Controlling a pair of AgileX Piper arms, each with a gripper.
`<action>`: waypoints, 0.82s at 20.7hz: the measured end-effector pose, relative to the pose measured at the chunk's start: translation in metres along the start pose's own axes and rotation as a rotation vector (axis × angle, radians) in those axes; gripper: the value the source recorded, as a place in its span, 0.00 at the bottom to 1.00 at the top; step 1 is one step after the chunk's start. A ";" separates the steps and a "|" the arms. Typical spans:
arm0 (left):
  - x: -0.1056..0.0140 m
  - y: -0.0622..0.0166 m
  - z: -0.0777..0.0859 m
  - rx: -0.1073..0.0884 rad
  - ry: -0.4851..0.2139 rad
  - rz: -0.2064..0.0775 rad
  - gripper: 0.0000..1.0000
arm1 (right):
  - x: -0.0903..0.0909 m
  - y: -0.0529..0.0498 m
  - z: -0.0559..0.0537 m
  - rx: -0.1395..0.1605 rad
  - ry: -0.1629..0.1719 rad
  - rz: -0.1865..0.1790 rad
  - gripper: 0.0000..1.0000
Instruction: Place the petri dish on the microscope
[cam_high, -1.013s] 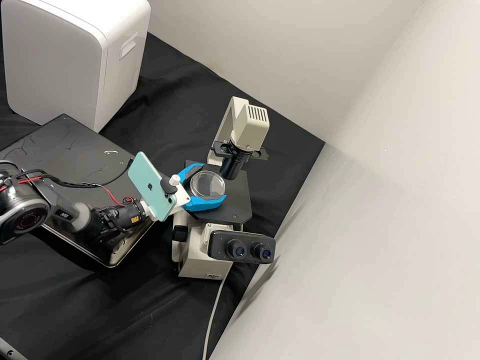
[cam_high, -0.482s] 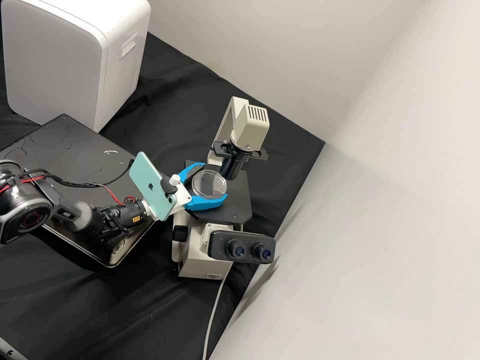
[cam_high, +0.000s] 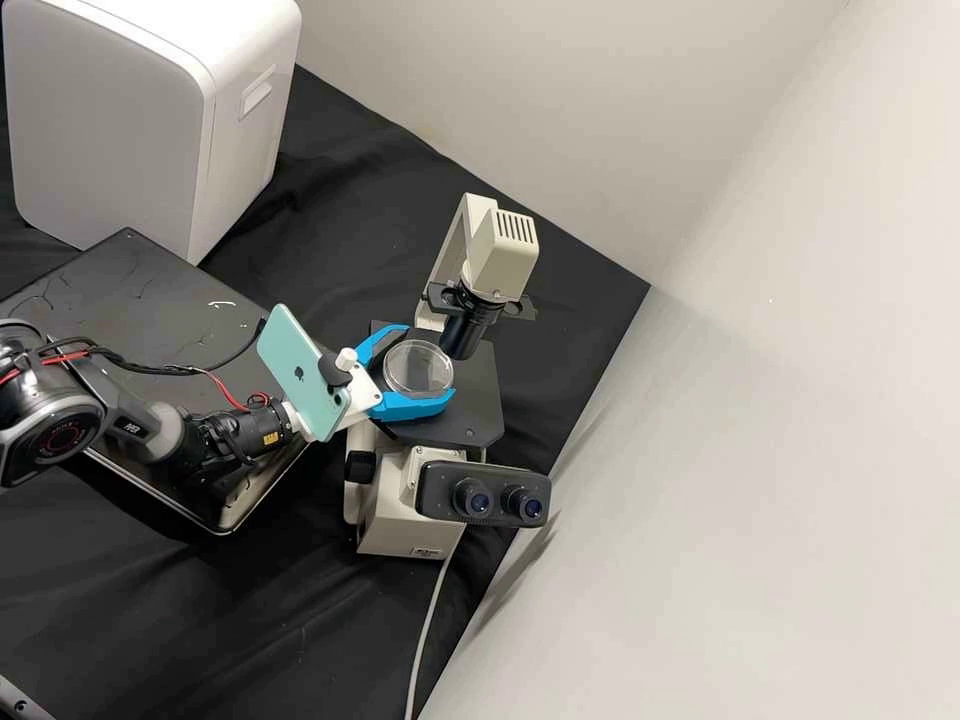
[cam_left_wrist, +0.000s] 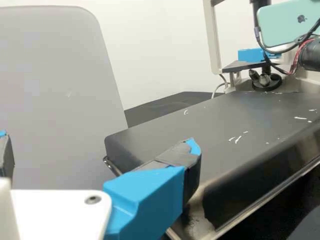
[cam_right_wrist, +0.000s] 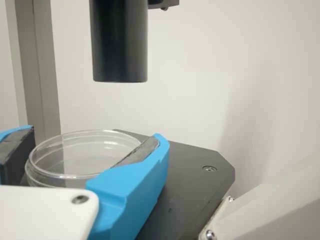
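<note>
Here the right gripper (cam_right_wrist: 90, 147) was clamped on the dish (cam_high: 418, 367), its blue fingers (cam_right_wrist: 135, 175) on either side of the rim. It held the dish over the stage (cam_right_wrist: 195, 175) of the microscope (cam_high: 420, 490), just short of the black tube (cam_right_wrist: 119, 40) above. Whether the dish's base touched the stage could not be told. The step in hand looked like the set-down. It would go best lowered level until the base sat flat, centred under the tube. The fingers should then spread only enough to clear the rim and draw back low, so the light dish did not slide. The left gripper (cam_left_wrist: 97, 150), fingers apart and empty, hung by the slab (cam_high: 150, 300). The black bench (cam_high: 150, 620) carried the microscope near its right edge, the slab at its left edge and a white box (cam_high: 140, 110) at its far left corner; pale walls (cam_high: 600, 100) stood behind
</note>
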 end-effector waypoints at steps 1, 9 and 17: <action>0.000 0.0000 -0.001 0.001 0.002 0.001 1.00 | 0.000 0.000 0.000 -0.003 -0.002 0.001 1.00; 0.001 -0.0010 0.000 0.005 -0.005 -0.002 1.00 | -0.001 -0.003 -0.001 0.001 -0.004 -0.004 1.00; 0.001 -0.0010 0.000 0.005 -0.005 -0.002 1.00 | -0.003 -0.003 -0.001 0.001 -0.004 -0.007 1.00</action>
